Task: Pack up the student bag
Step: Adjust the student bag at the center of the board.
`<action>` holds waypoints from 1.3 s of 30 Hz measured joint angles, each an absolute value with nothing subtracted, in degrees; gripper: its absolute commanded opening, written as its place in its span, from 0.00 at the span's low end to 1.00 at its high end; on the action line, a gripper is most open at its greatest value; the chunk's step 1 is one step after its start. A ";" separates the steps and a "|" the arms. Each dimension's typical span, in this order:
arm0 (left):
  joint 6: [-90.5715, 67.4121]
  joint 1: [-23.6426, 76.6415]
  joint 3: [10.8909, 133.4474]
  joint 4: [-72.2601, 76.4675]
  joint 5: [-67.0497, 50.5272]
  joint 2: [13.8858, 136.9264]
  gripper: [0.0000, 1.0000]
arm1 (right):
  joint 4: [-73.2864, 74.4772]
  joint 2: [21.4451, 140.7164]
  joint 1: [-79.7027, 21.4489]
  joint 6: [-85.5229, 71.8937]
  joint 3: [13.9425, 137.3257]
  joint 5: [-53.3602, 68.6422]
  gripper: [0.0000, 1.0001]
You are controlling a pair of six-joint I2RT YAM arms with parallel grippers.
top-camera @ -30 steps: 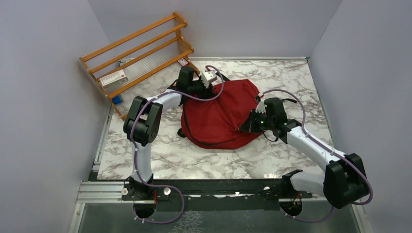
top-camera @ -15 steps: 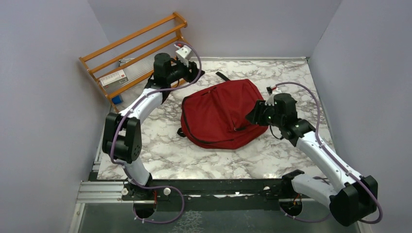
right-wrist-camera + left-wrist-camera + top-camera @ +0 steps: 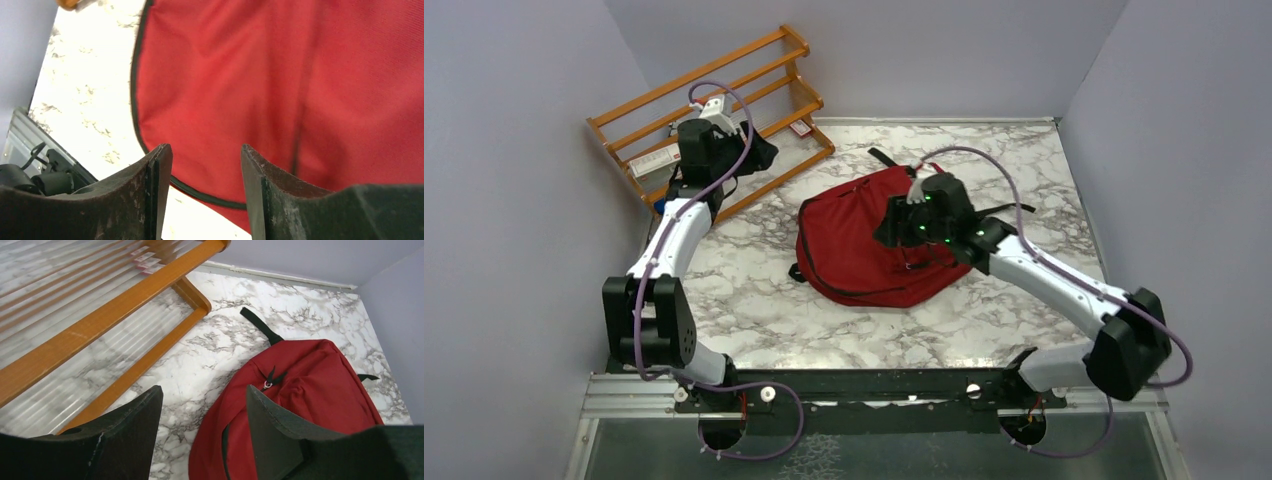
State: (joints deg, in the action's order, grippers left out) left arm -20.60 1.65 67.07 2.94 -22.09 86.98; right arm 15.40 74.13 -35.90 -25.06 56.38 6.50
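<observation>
Over the red backpack [image 3: 859, 255] the right gripper [image 3: 205, 152] is held, jaws parted, empty; at ten o'clock the left gripper [image 3: 203, 395] likewise.

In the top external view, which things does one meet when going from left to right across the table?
wooden rack → student bag → right arm's elbow
</observation>
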 measured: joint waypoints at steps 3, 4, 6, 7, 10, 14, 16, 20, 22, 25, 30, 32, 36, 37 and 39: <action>-21.10 0.73 66.39 0.10 -20.91 83.68 0.63 | 13.82 81.49 -42.72 -25.54 62.17 3.53 0.68; -21.02 0.75 66.37 -0.75 -20.73 82.35 0.63 | 13.30 83.96 -44.69 -25.69 63.92 2.52 0.70; -20.51 0.75 66.39 -2.35 -20.25 80.36 0.63 | 12.80 88.23 -47.77 -25.63 66.92 0.62 0.73; -20.12 0.82 66.39 -3.14 -20.01 79.37 0.63 | 12.71 90.48 -49.21 -25.63 68.62 -0.30 0.75; -18.55 0.82 66.52 -5.74 -18.50 76.93 0.63 | 12.51 97.10 -52.34 -25.08 74.00 -2.96 0.80; -16.82 0.82 66.70 -8.71 -16.01 75.18 0.63 | 13.23 104.22 -54.04 -23.62 80.86 -6.17 0.83; -16.29 0.82 66.70 -9.58 -15.44 74.83 0.63 | 13.41 107.00 -54.41 -22.83 83.55 -7.33 0.83; -16.01 0.82 66.67 -9.65 -14.96 74.81 0.63 | 14.68 111.24 -55.02 -20.82 87.11 -9.82 0.84; -16.01 0.82 66.61 -9.63 -14.96 74.81 0.63 | 16.43 113.45 -55.57 -19.40 89.14 -11.38 0.84; -16.01 0.82 66.39 -9.61 -14.96 74.78 0.63 | 18.55 116.46 -56.77 -17.47 91.81 -13.54 0.83; -16.01 0.82 65.69 -9.58 -14.98 74.78 0.63 | 20.56 118.45 -58.26 -14.94 92.20 -16.16 0.77; -16.03 0.82 65.39 -9.56 -14.98 74.78 0.63 | 21.06 118.76 -58.54 -14.37 92.20 -16.82 0.69; -16.05 0.82 64.99 -9.58 -15.00 74.78 0.63 | 21.43 118.93 -58.57 -13.50 92.40 -17.56 0.44; -16.05 0.82 64.99 -9.54 -15.00 74.78 0.63 | 21.56 118.93 -58.57 -13.41 92.40 -17.82 0.38; -16.08 0.82 64.99 -9.54 -15.00 74.78 0.63 | 21.87 118.93 -58.57 -13.41 92.40 -18.57 0.24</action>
State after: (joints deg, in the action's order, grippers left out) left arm -16.08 0.82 64.99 -9.54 -15.00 74.78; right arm 21.87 118.93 -58.57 -13.41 92.40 -18.57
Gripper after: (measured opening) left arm 0.629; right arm 0.406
